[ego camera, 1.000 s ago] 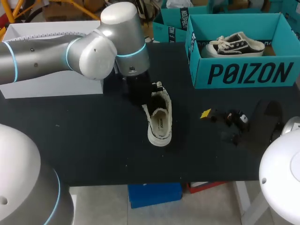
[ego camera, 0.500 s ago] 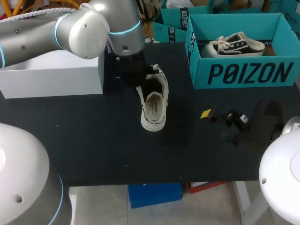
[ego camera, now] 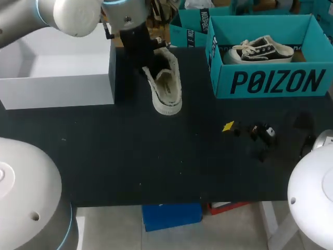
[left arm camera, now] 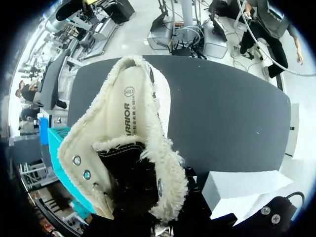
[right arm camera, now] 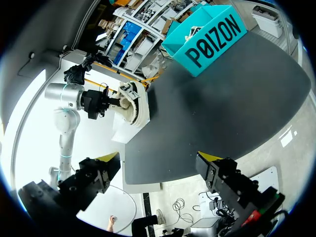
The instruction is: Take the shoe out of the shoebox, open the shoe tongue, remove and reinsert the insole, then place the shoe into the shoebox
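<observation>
You are at the last step: your left pincer grips the shoe in the air, just beside the white box. Next, bring it over the box and lower it in. Your right pincer is wide, empty

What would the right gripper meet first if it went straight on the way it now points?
Most likely the bare table, since the right gripper, open, looks down onto it; the shoe is farther ahead, though depth is unclear.

Your left tool lifted the shoe off the desk and swung it back toward the white shoebox.
</observation>
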Motion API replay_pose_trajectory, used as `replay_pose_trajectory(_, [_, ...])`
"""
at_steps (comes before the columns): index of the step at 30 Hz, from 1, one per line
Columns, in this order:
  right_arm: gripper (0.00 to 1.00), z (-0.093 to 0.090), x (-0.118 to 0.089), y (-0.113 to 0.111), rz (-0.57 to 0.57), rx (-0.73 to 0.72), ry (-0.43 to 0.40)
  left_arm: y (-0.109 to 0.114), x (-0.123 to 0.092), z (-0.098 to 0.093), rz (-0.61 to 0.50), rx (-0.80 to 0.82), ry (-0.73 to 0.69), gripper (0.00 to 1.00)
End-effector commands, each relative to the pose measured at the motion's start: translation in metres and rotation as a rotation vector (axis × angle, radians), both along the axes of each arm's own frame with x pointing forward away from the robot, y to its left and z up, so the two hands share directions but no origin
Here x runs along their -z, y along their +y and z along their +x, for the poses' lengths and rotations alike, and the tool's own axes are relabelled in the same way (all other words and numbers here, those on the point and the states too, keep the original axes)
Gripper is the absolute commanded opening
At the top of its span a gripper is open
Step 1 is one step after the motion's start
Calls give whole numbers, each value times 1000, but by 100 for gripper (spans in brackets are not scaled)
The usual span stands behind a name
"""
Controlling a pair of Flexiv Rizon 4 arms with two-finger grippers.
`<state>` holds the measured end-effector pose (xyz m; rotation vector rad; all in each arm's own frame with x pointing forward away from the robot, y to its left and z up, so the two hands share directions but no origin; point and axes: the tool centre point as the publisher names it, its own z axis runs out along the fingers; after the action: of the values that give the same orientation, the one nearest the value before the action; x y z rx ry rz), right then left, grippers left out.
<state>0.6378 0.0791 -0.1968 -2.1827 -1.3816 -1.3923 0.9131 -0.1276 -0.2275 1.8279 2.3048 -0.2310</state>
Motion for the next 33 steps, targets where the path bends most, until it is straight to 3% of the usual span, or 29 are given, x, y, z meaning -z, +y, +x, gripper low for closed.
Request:
replay_pose_trajectory(1, [100,-1,2,-5,31,-110,85,43,-31,-4,-72,-120,-31,0])
replay_pose_trajectory(15, [100,-1,2,-5,31,-110,85,150,-58,18,-151,-521,-71,0])
replay_pose_trajectory(21, [100,-1,2,-5,31,-110,85,195,-54,19,-202,-691,-69,0])
replay_pose_trajectory(33, [100,-1,2,-5,31,-110,85,258,-39,34,-250,-945,-90,0])
